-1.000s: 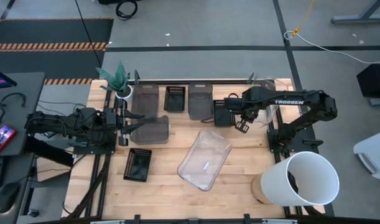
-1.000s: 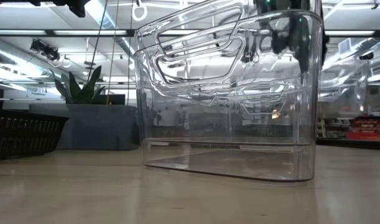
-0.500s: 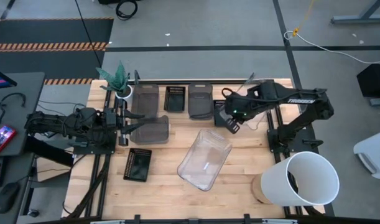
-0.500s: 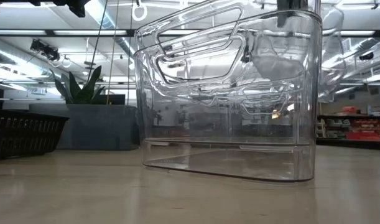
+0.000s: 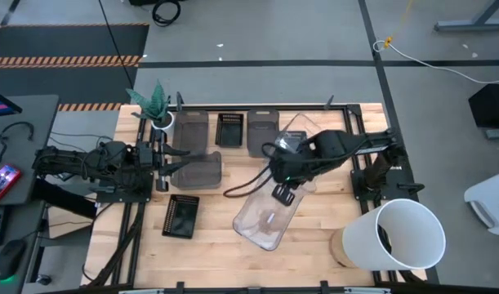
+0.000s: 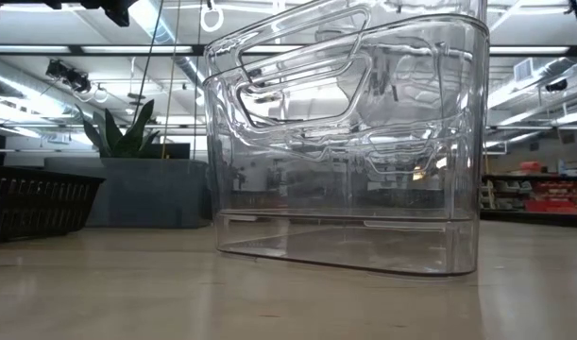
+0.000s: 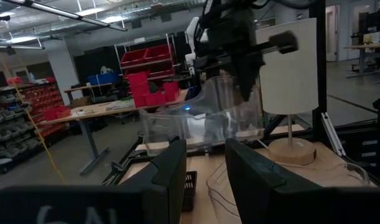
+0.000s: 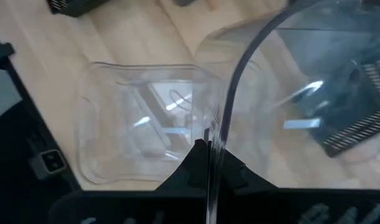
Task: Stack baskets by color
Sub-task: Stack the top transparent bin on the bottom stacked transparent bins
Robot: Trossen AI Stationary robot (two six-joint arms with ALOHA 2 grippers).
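Note:
A large clear basket (image 5: 269, 214) rests on its bottom at mid-table, slanted to the edges. My right gripper (image 5: 282, 194) hangs above its far end, shut on a second clear basket (image 8: 289, 74), also seen from the left wrist (image 7: 202, 121). Grey baskets stand at the far edge (image 5: 192, 126) (image 5: 263, 131) and at the left (image 5: 198, 170). Black slotted baskets lie at the far edge (image 5: 230, 129) and near left (image 5: 181, 216). My left gripper (image 7: 205, 174) waits open at the table's left, with nothing between its fingers. My right gripper pinches the clear basket's thin wall at its rim (image 8: 216, 127) between its two fingers, one on each face of the wall. The fingers come from above, pointing steeply down. The basket is lifted clear and tilted over the clear basket on the table (image 8: 140, 130).
A big white round lamp (image 5: 404, 233) stands at the near right corner. A potted green plant (image 5: 155, 106) sits at the far left corner. Bare wood shows along the near edge (image 5: 233, 261). A black slotted basket (image 8: 357, 134) shows through the held wall.
My right gripper has swung from the far right of the table toward its middle and near side, rising and tipping steeper downward, still shut. The clear basket has travelled with it, off the table, and now hangs over the clear basket at mid-table.

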